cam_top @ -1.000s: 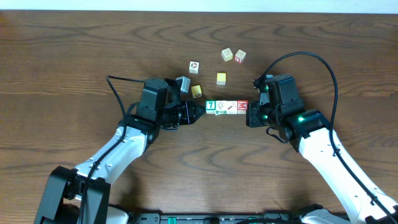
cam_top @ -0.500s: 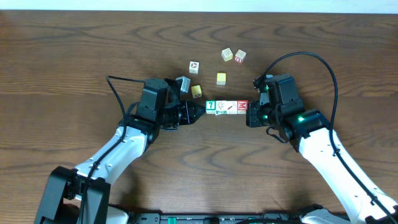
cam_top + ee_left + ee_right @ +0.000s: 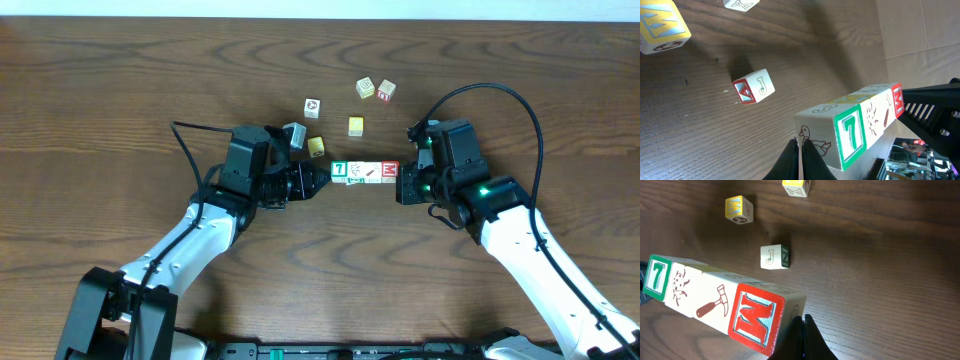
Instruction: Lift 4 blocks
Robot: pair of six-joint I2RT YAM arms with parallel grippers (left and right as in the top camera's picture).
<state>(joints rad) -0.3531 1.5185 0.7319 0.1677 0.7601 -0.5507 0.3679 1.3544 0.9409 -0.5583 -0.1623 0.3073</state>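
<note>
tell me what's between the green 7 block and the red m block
A bug cube and a hammer cube, both white-faced, clearest in the right wrist view.

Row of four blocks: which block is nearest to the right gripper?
The red-faced M block, at the row's end beside the right gripper; the hammer block, insect block and green 7 block lie farther along.

The black left pincer [image 3: 322, 180] points toward three o'clock, its fingers pressed together. The black right pincer [image 3: 402, 186] points toward nine o'clock, fingers likewise closed. Both white-and-black arms angle in from six o'clock.
</note>
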